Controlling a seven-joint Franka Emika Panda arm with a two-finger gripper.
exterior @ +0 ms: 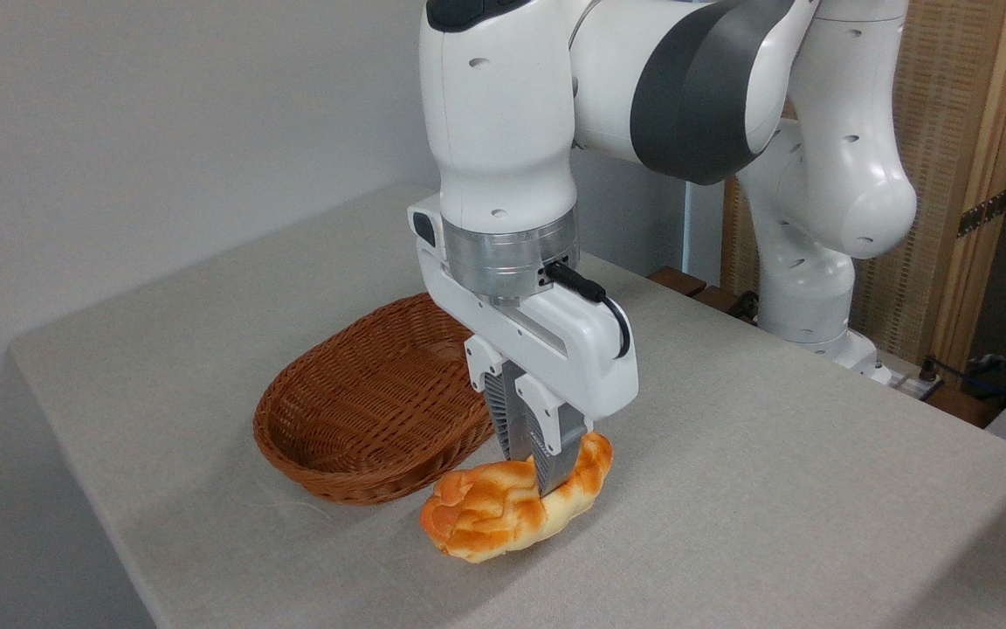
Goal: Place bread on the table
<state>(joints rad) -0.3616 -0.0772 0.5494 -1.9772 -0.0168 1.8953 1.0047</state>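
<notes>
Pointing straight down from the white robot arm, the white two-finger gripper has its grey ribbed fingers on top of the middle of the long braided bread, a golden-orange loaf with pale cream plait lines. One finger shows in front, and the other sits behind it and is partly hidden. The bread lies directly under the gripper, its underside at or just touching the light grey-beige cloth-covered table; whether it rests fully on the cloth cannot be told. The loaf runs at a slant, with its broader end toward the lower left of the gripper and its narrower end poking out to the right behind the fingers. Just to the left of the gripper and slightly behind it stands the brown oval wicker basket, its near rim close beside the loaf's left end. A black cable loops from the silver wrist ring above the gripper body.
</notes>
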